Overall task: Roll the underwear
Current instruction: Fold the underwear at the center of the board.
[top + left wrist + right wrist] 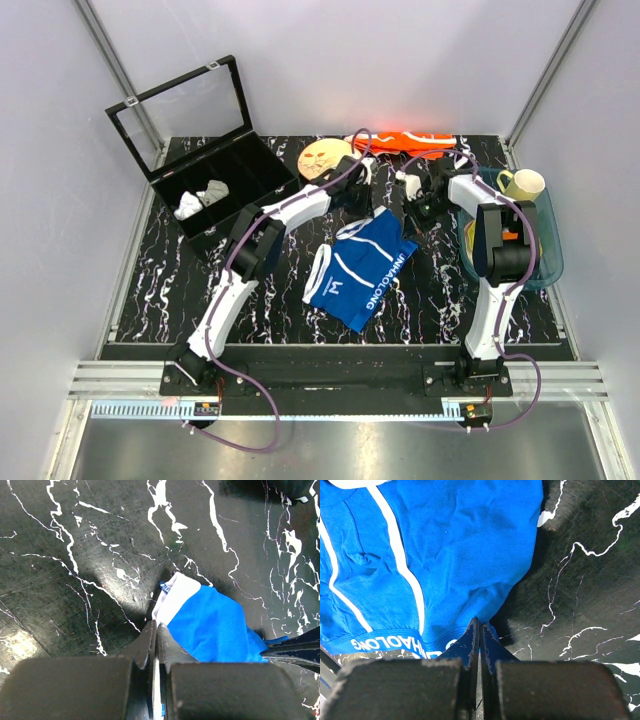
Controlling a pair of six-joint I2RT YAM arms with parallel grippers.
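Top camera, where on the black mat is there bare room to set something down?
Bare mat lies left of the left arm, between the black box and the near edge. A smaller patch sits between the underwear and the right arm. Crowded: the far middle by the orange cloth.

Underwear (358,270) lies on the table (200,290), between the two arms. Left gripper (156,627) sits on its far edge, left part. Right gripper (480,626) sits on the far edge, right part. Both touch the fabric.

Behind and well left of the underwear: open case (225,170), lid up, cloth pieces (200,198) in its left part.

Behind the underwear: round disc (325,157).

Behind and right of the underwear: folded cloth (410,142), along the table's back edge.

Right of the underwear: tub (548,270), with a mug (522,184) at its far end.
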